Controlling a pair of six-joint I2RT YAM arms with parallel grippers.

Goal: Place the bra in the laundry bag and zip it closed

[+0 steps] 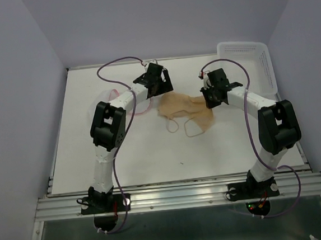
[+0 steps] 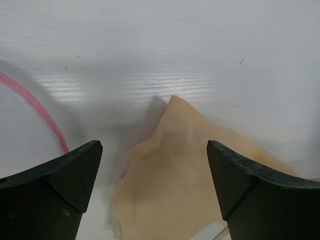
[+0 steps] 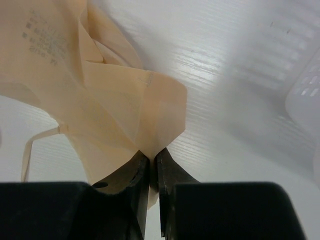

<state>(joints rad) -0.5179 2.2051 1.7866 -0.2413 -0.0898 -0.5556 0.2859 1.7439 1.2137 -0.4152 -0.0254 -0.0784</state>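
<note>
Two arms lean in over the table (image 1: 153, 160) in the top view. The bra (image 1: 185, 115) lies crumpled at mid-table, its thin straps looped toward the near edge. The right gripper (image 1: 210, 97) sits at its right end, and the left gripper (image 1: 156, 85) is just beyond its left end. The laundry bag (image 1: 112, 96) lies flat to the left, partly under the left arm, a faint pink-edged outline. A white basket (image 1: 248, 62) stands in the far right corner.

From the left wrist, the left gripper (image 2: 153, 147) is spread wide and grasps nothing. The bra (image 2: 175, 180) lies below the gap, and the laundry bag (image 2: 37, 110) shows only as a pink edge at left.

From the right wrist, the right gripper (image 3: 151, 160) is clenched on a fold of the bra (image 3: 100, 90). Faint printing (image 3: 45, 42) shows on the fabric, too blurred to read. The basket (image 3: 305, 95) is a blur at right.

I judge the task barely begun: the bra is grasped but lies wholly outside the bag, so loading and zipping both remain.
</note>
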